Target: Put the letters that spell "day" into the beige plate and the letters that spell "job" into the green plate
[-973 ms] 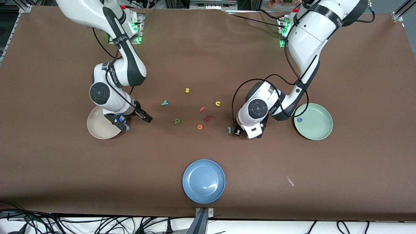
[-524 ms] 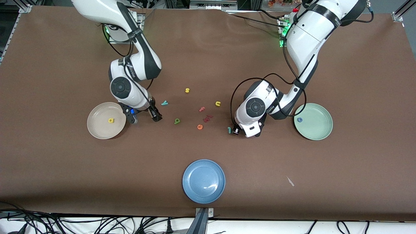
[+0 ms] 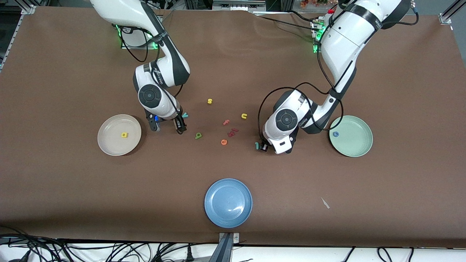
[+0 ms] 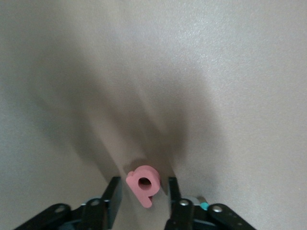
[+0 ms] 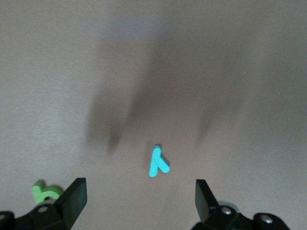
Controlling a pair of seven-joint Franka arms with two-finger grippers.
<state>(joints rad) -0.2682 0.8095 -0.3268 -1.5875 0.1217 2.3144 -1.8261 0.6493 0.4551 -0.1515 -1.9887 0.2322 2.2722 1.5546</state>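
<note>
The pinkish-red "b" lies on the table between the fingers of my left gripper, with a small gap on each side. The teal "j" lies right beside that gripper. My right gripper hangs wide open and holds nothing; the teal "y" lies just ahead of it and the green letter beside one finger. In the front view that gripper is between the beige plate and the green letter. A yellow letter lies in the beige plate, a blue "o" in the green plate.
Between the two grippers lie a yellow "s", a yellow "u", a pink "f", dark red pieces and an orange "e". A blue plate sits nearest the front camera, a white scrap beside it.
My right arm has swung from over the beige plate toward the teal "y", uncovering the yellow letter in the plate. My left gripper has crept toward the teal "j".
</note>
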